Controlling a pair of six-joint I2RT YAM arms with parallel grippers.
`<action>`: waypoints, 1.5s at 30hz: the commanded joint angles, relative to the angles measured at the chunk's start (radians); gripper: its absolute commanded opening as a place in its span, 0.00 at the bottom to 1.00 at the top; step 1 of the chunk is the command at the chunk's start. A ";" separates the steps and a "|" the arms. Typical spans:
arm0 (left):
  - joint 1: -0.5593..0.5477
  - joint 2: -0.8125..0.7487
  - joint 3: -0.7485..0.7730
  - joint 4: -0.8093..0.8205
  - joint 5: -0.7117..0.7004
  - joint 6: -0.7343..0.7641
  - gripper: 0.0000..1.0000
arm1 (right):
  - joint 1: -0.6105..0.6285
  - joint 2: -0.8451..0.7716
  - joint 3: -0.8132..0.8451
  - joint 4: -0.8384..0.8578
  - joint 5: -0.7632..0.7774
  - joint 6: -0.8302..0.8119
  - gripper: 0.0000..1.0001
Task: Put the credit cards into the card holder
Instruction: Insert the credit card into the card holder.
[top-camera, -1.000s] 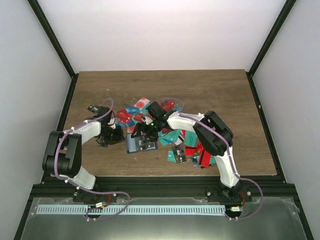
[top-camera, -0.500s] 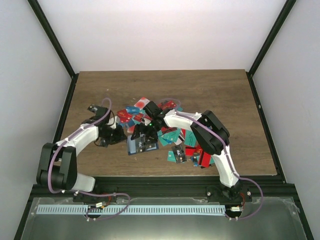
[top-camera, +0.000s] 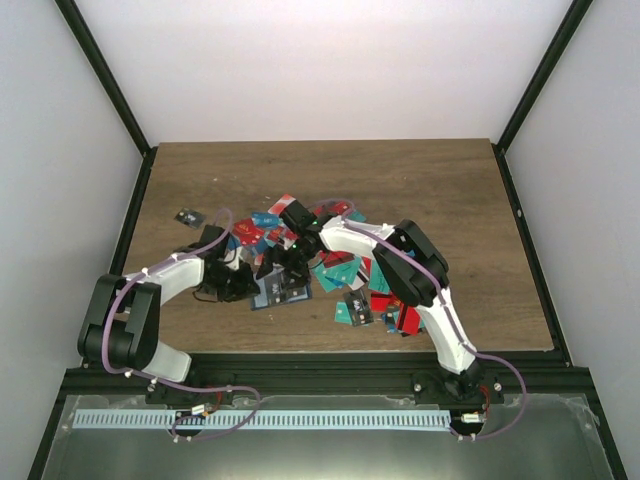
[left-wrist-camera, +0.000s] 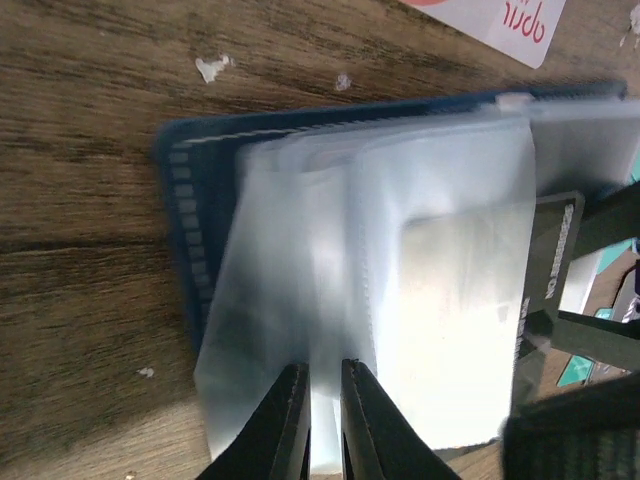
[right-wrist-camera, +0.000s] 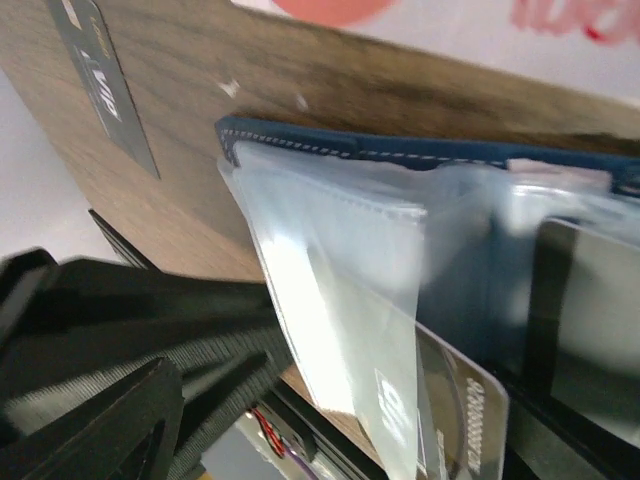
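The navy card holder (top-camera: 280, 290) lies open on the table, its clear sleeves fanned up. In the left wrist view my left gripper (left-wrist-camera: 322, 385) is shut on one clear sleeve (left-wrist-camera: 300, 300) over the navy cover (left-wrist-camera: 190, 210). My right gripper (top-camera: 288, 266) hangs over the holder's right side and is open at the sleeves' edge. The right wrist view shows the holder's cover (right-wrist-camera: 400, 150), a lifted sleeve (right-wrist-camera: 330, 290) and a grey card (right-wrist-camera: 455, 400) beneath it; my own fingers there are unclear. Several credit cards (top-camera: 350, 272) lie heaped to the right.
A small dark card (top-camera: 186, 216) lies alone at the left. A white card with red print (left-wrist-camera: 500, 15) lies just beyond the holder. The left arm's black body (right-wrist-camera: 110, 330) is to the left of the holder. Black frame posts edge the table.
My left gripper has moved right and nearer, onto the card holder's sleeves. My right gripper has shifted a little left over the holder, and the holder has slid slightly.
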 joint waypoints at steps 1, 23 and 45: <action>-0.004 0.007 -0.007 0.020 0.035 0.004 0.12 | 0.042 0.093 0.106 -0.028 0.006 0.039 0.79; -0.001 -0.175 0.151 -0.200 -0.138 0.027 0.23 | 0.034 0.081 0.199 -0.187 0.052 -0.042 0.81; -0.001 -0.101 0.074 -0.056 -0.061 0.008 0.20 | -0.013 0.012 0.330 -0.458 0.128 -0.283 1.00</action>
